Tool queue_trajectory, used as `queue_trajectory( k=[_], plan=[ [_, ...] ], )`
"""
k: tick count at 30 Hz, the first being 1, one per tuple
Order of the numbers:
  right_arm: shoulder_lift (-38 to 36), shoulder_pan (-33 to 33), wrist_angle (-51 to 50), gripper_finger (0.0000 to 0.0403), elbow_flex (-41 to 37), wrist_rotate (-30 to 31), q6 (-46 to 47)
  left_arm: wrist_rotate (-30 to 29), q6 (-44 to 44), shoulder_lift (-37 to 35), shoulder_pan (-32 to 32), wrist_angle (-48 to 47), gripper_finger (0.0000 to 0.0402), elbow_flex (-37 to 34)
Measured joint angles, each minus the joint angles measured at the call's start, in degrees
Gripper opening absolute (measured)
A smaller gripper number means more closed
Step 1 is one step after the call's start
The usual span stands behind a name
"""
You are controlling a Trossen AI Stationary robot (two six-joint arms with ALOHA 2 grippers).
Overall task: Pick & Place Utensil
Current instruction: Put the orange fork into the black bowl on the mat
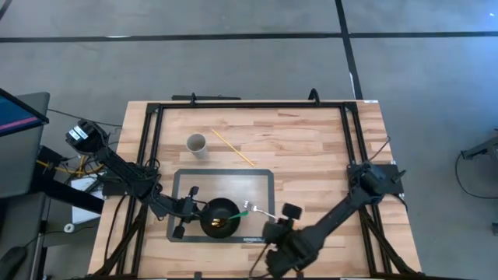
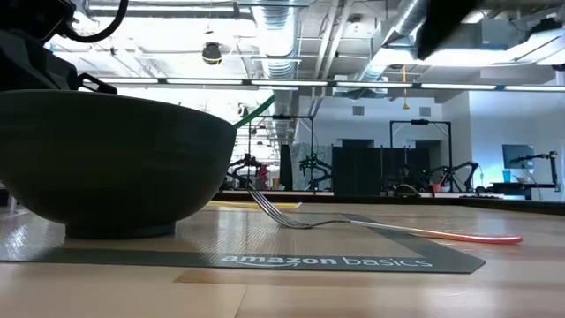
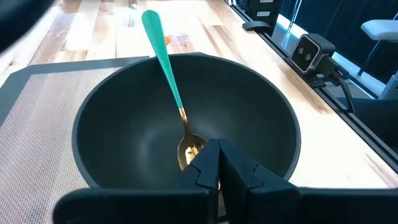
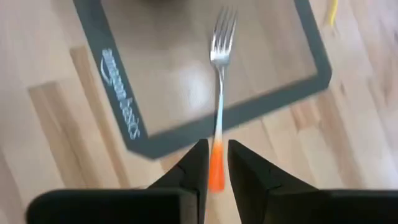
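A dark bowl (image 1: 220, 216) stands on the grey mat (image 1: 187, 183). In it lies a spoon (image 3: 165, 68), its gold head on the bowl's bottom and its green handle leaning out over the rim. My left gripper (image 3: 212, 158) is shut at the bowl's left rim. A fork (image 4: 221, 68) lies flat with its tines on the mat and its orange handle end (image 4: 215, 168) on the wood past the mat's right border. My right gripper (image 4: 214, 165) hangs above that handle end, open by a narrow gap and clear of the fork. My left gripper's shut fingers (image 3: 205, 165) reach over the bowl's rim (image 3: 87, 180) on the side toward the table's left, slanting downward with their tips inside the bowl. The gripper's own body hides the rim beneath them, so I cannot tell whether they press on it. The bowl stands upright on the mat.
A small pale cup (image 1: 196, 144) and a thin yellow stick (image 1: 233, 148) lie on the wood beyond the mat's far edge. A black frame (image 1: 249, 105) runs around the tabletop. Bare wood lies to the right of the mat.
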Motion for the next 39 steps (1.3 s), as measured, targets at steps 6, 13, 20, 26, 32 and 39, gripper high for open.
queue_trajectory(
  k=[6, 13, 20, 26, 32, 39],
  plan=[
    [-6.0, 4.4, 8.4, 0.0035, -9.1, 8.8, 1.8, -0.1, 0.0, 0.0, 0.0, 1.1, 0.0006, 0.0],
    [-16.9, 8.8, 27.6, 0.0005, -28.9, 22.6, 4.1, -0.3, 0.4, 0.0, 0.1, 1.3, 0.0006, 0.0],
    [-23.0, 5.8, 67.2, 0.0003, -56.6, 18.4, -0.4, -0.3, 0.4, 0.0, 0.1, 1.9, 0.0006, 0.0],
    [-23.3, 0.5, 92.3, 0.0002, -66.4, 11.9, -14.2, -2.3, 0.4, 0.0, 0.1, 2.2, 0.0006, 0.0],
    [-23.4, -2.5, 95.9, 0.0006, -65.1, 8.1, -26.3, -2.3, -0.9, 0.0, 0.1, 2.3, 0.0006, 0.0],
    [-23.4, -5.8, 95.5, 0.0012, -64.4, 3.4, -28.1, -2.4, -1.1, 0.0, 0.1, 2.4, 0.0006, 0.0]
  ],
)
